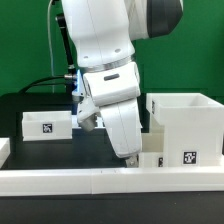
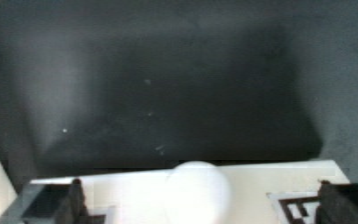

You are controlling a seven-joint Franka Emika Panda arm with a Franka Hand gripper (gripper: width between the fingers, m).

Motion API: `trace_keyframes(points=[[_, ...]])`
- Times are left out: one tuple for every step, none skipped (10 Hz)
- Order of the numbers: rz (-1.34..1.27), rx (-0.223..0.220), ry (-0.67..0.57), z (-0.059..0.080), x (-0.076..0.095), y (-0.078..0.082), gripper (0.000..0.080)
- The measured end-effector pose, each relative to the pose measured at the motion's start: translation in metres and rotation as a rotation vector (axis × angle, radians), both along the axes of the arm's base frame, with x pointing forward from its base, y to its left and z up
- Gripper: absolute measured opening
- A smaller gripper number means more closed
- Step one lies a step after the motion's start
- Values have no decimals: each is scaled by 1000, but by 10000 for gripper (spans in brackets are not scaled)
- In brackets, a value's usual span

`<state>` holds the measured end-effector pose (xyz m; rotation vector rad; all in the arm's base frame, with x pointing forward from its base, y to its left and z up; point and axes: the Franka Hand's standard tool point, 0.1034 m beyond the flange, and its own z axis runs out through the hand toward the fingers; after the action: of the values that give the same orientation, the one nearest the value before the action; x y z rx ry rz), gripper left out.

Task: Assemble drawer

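The box shell (image 1: pixel 185 125) stands on the tabletop (image 1: pixel 45 152) at the exterior view's right; one tray (image 1: pixel 48 125) lies well apart from it at the exterior view's left; the second tray (image 1: pixel 152 159) sits partly inside the box shell, on the shell's side toward the exterior view's left; the claw (image 1: pixel 130 152) hangs close over this second tray; the border rail (image 1: pixel 60 179) runs across the front, before all parts; the wrist view shows a knob (image 2: pixel 195 180) under the claw.

Tray (image 1: pixel 150 160) half inside box shell
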<state>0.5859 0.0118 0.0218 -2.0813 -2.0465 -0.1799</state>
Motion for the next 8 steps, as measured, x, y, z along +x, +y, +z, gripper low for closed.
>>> trace_keyframes(points=[[24,1,0,-1,0,10,649],[45,2,1,-2,-1,18,649],[32,3,7,-3,-1,24,649],[21,-11,11,-3,-1,25,649],[23,-22,11,-3,0,25,649],[23,-23,9,-1,0,22,649],[30,-28,10,0,-2,6,649],[15,-34,22,1,-5,-13,649]])
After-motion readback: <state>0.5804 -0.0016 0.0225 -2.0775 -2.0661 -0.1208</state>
